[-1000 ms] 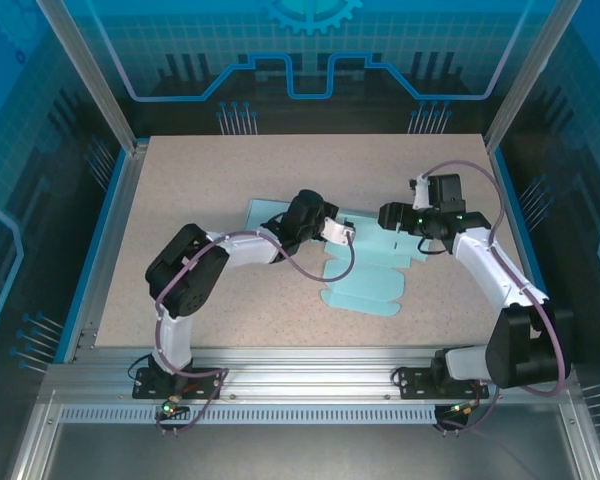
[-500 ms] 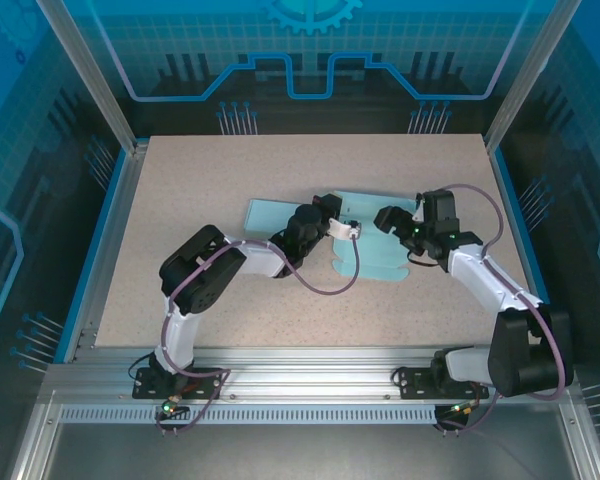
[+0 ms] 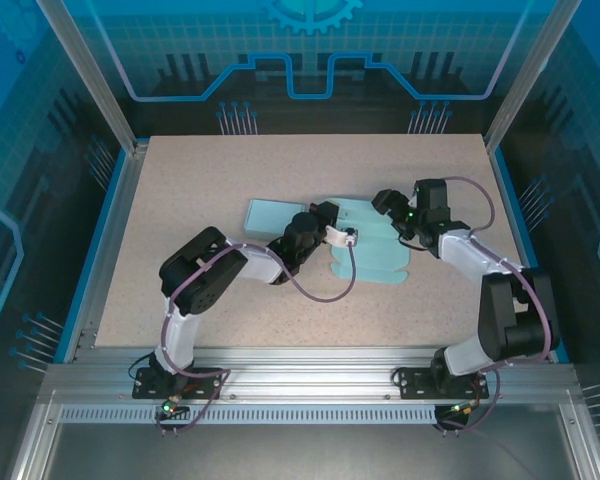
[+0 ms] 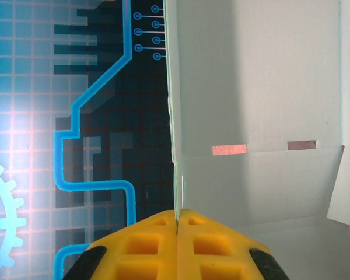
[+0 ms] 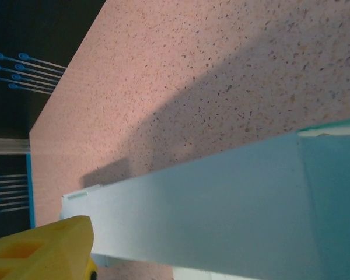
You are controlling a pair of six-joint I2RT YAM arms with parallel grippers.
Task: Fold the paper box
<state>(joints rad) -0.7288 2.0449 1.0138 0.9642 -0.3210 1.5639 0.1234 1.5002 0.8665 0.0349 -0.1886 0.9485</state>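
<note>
Left gripper (image 4: 177,213): my yellow fingers (image 4: 146,245) are pressed together, pinching a thin edge of the paper box (image 4: 256,87). The sheet edge runs straight up out of the seam between the pads. The pale panel with its crease and two slots spreads off to the right of the grip.

Top view: the box (image 3: 375,250) sits mid-table (image 3: 280,170), partly folded, between my two grippers. A separate light-blue box lies to the left past my left wrist.

Right gripper (image 3: 382,203) is at the box's far right edge. In the right wrist view, one yellow finger (image 5: 41,245) is just beside the end of a long light-blue panel (image 5: 221,204) that is raised and throws a shadow on the table. I cannot tell contact, but these jaws are spread.
</note>
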